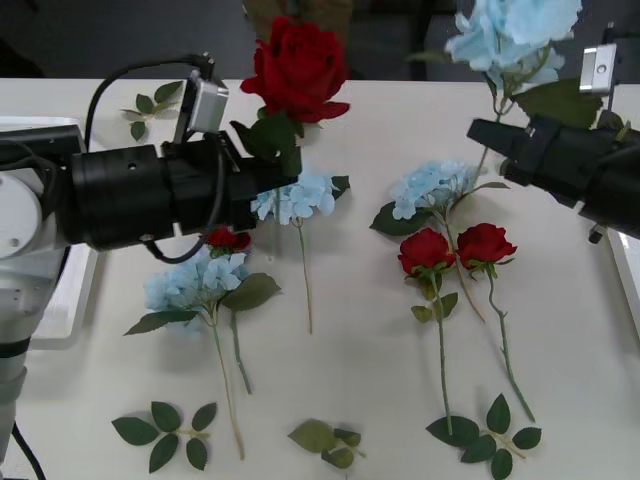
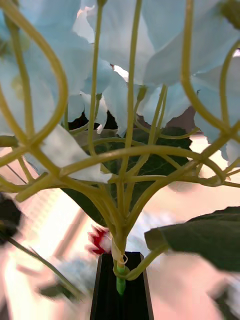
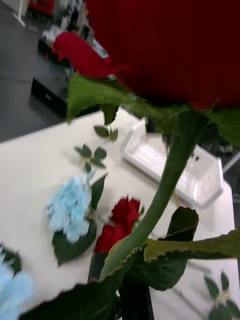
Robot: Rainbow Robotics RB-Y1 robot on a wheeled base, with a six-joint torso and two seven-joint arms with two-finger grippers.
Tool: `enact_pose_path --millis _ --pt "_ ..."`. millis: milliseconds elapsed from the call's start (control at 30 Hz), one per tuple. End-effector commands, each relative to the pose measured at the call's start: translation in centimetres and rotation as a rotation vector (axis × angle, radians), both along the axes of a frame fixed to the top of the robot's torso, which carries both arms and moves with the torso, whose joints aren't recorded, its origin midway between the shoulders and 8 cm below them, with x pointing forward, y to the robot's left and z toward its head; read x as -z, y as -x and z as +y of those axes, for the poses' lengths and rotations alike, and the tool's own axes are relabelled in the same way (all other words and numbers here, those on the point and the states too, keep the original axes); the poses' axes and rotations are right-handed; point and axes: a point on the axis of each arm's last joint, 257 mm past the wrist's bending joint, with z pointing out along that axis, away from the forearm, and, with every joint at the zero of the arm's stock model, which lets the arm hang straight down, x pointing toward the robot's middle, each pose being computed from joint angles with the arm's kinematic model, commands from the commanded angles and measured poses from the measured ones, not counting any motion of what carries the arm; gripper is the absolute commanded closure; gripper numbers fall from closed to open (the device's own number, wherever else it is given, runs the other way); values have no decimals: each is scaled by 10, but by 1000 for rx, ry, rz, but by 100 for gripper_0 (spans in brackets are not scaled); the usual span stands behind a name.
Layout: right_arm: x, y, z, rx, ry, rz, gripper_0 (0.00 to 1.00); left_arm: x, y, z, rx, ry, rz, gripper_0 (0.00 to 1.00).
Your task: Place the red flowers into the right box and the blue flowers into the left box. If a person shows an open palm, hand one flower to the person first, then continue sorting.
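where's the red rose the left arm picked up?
Front view: the red rose is held aloft in the left tool, centre-left, above the blue flower on the table.

No readable text, labels, brands, numbers or signs anywhere. The arm housings, the flowers, the white boxes and the bench carry no markings that can be made out. Background items in the left wrist view are too blurred to read.
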Motion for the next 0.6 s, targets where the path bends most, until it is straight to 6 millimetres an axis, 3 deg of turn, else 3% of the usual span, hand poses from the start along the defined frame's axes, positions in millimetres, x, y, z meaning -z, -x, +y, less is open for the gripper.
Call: enact_pose_path --millis 33,300,433,600 --pt "66 0 -81 78 277 96 100 -30 11 -54 28 105 -122 100" --pt "171 29 -186 110 606 339 100 -37 20 -92 -4 211 -137 100" --pt "203 36 -211 136 681 397 100 -36 21 -93 0 205 -140 100" --pt "232 35 -211 162 698 419 100 -35 21 -94 0 201 -142 100"
